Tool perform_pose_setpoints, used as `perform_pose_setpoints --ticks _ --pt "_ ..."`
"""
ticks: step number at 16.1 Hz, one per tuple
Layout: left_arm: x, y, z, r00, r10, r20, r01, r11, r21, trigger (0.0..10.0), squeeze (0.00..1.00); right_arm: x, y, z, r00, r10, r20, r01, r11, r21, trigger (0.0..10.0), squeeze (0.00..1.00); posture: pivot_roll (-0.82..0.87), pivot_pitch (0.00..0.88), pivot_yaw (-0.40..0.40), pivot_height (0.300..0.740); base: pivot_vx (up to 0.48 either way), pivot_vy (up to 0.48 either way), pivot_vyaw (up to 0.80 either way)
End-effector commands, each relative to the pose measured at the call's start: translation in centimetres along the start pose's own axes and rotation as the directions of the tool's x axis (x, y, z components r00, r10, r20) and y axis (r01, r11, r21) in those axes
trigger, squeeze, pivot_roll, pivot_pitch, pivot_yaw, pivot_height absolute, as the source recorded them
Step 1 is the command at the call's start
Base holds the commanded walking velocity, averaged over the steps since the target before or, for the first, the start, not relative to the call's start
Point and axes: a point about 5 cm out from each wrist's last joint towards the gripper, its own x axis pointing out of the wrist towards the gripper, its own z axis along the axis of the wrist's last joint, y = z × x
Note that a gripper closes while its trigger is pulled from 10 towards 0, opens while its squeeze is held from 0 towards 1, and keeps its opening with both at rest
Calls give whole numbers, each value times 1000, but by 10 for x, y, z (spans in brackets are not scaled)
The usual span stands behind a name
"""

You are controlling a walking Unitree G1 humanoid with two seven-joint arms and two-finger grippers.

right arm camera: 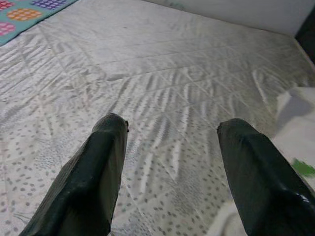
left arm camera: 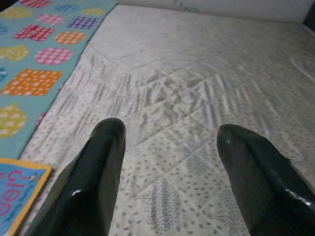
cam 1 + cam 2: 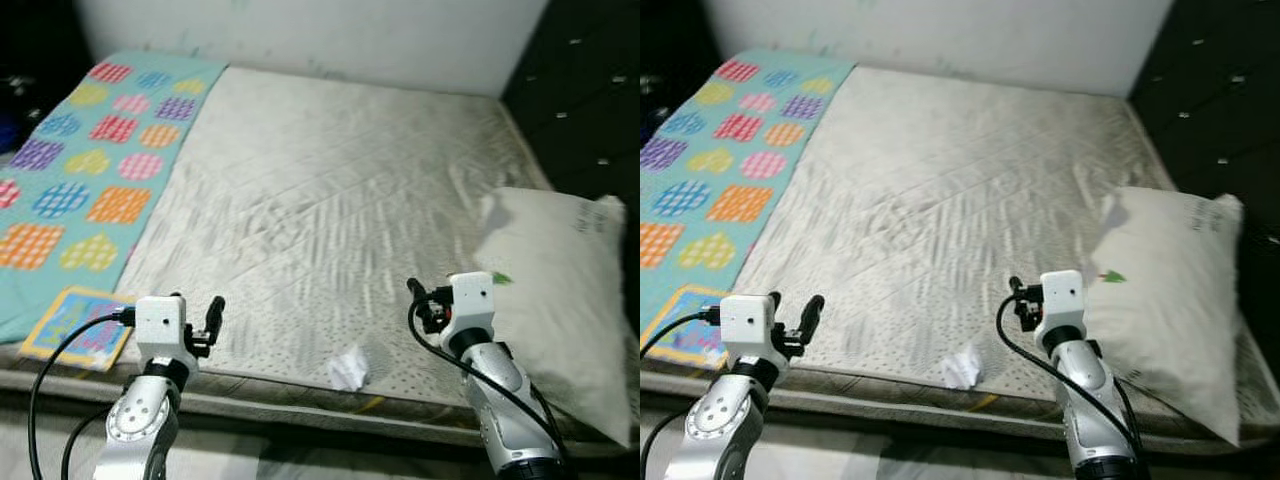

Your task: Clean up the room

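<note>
Nothing tidied yet: crumpled paper (image 3: 348, 367) near mattress (image 3: 330, 200) front edge between left gripper (image 2: 170, 162) and right gripper (image 1: 170, 162), both spread wide and empty; pillow (image 3: 555, 300) askew, booklet (image 3: 78, 327) loose.

Mattress (image 3: 330, 180) ran fwd to the wall (image 3: 330, 40) at its far edge. Blanket (image 3: 90, 170) lay along the mattress's left edge, w/ a book (image 3: 75, 325) at the near left corner, partly on the blanket. Pillow (image 3: 560, 300) sat at the right edge, near corner. Crumpled paper (image 3: 348, 368) lay at the near edge, approx. mid, between book & pillow.
</note>
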Motion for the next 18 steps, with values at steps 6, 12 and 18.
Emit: perform_pose_setpoints --ticks 6,12,18 --pt "-1 -2 -1 1000 -12 -6 12 1000 1 10000 0 0 -2 -4 1000 -3 -11 3 1000 -4 10000 0 -69 111 -82 740 306 0 0" --pt "0 0 -1 1000 10 -3 -10 1000 -11 10000 0 0 -5 -6 1000 -11 -19 11 1000 -19 10000 0 -74 115 -81 740 141 0 0" --pt "1 1 -1 1000 25 -9 -25 1000 -16 10000 0 1 -7 -7 1000 -16 -26 15 1000 -18 10000 0 -75 123 -86 740 0 0 -267"
